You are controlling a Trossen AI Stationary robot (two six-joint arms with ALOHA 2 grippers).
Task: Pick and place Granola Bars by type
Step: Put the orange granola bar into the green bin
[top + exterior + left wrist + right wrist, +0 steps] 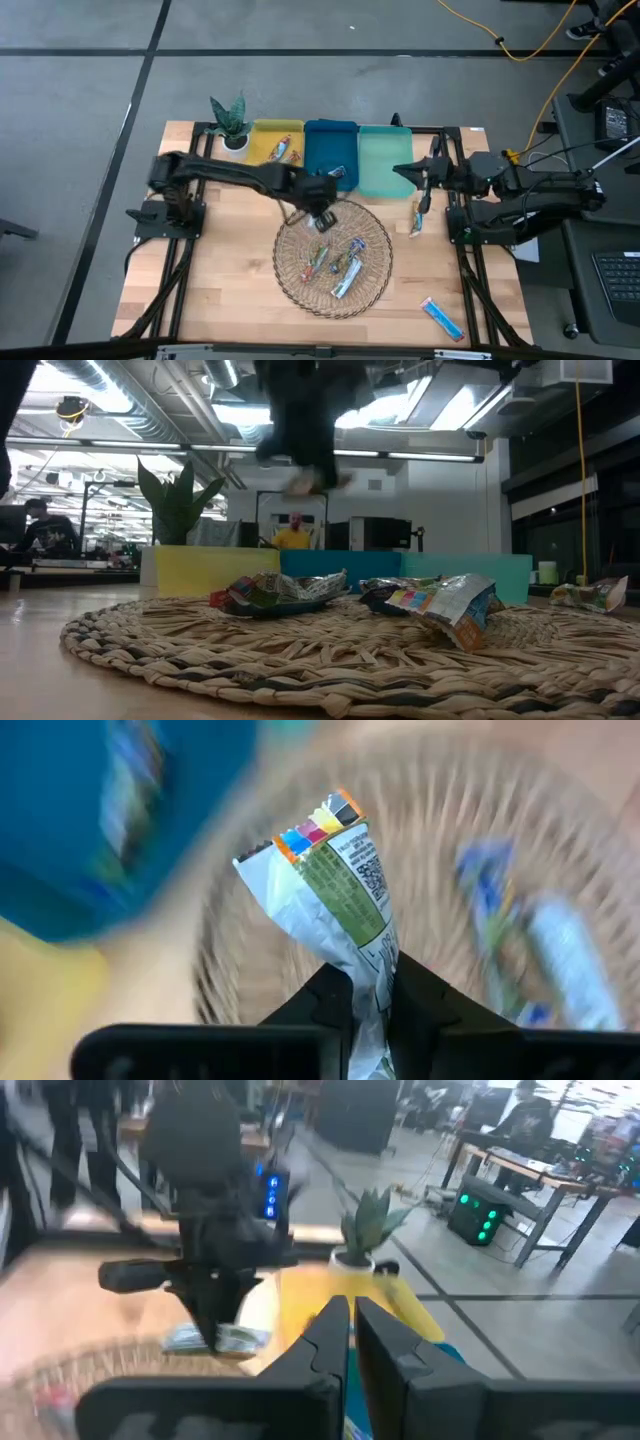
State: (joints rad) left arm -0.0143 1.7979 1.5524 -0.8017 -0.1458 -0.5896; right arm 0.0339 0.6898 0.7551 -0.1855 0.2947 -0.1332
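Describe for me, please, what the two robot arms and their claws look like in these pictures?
Both arms are black, built of slim tubular links with chunky joints, and mounted on black frames at the table's sides. The left claw has two flat, angular black fingers, and so does the right claw. Seen from the right wrist, the left arm has small blue lights in the background behind it. Black cables trail from the right arm's base.

1. From overhead you get even, moderately bright light; the counter (230, 300) shows only soft, short shadows under the arms.
2. At counter height, ceiling strip lights (420, 405) glare and wash out the upper room, and the arm above is a dark, smeared silhouette.
3. Your left wrist camera is heavily motion-blurred: the basket (250, 960) streaks, only the held bar (340, 880) stays sharp.
4. Your right wrist camera is soft throughout, and the counter's near corner smears.
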